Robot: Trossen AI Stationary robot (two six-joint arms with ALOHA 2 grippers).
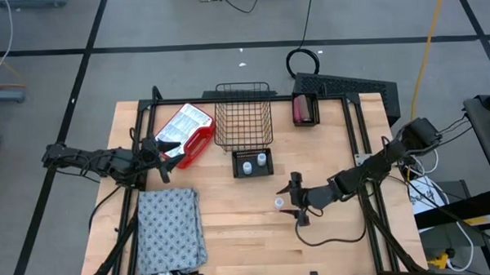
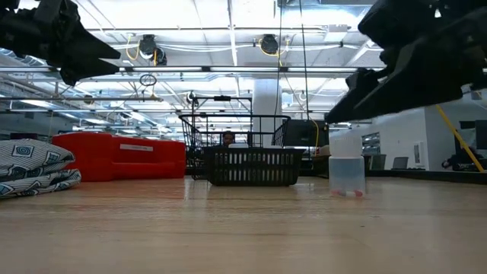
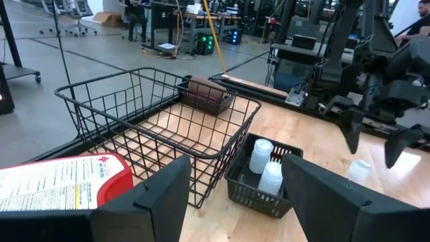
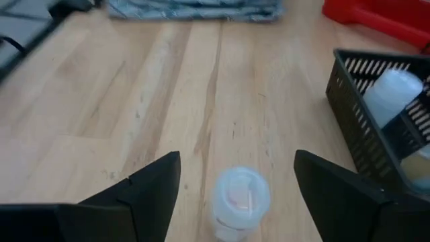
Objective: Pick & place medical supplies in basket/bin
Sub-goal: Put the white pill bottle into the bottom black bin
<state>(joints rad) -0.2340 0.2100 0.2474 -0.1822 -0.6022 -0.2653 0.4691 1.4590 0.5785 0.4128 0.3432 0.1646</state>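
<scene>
the right pincer (image 1: 295,202) hovered over the wooden desk (image 1: 232,228) with its fingers spread wide, a small white round vial (image 1: 278,203) standing upright between and just ahead of them, untouched. two more vials (image 1: 255,162) sat in a small black bin (image 1: 253,171) beside the rectangular black wire-mesh basket (image 1: 243,121). the left pincer (image 1: 167,151), fingers apart and empty, waited near a red case (image 1: 188,132). to grip well, it should probably drop level and centre the vial before closing.
</scene>
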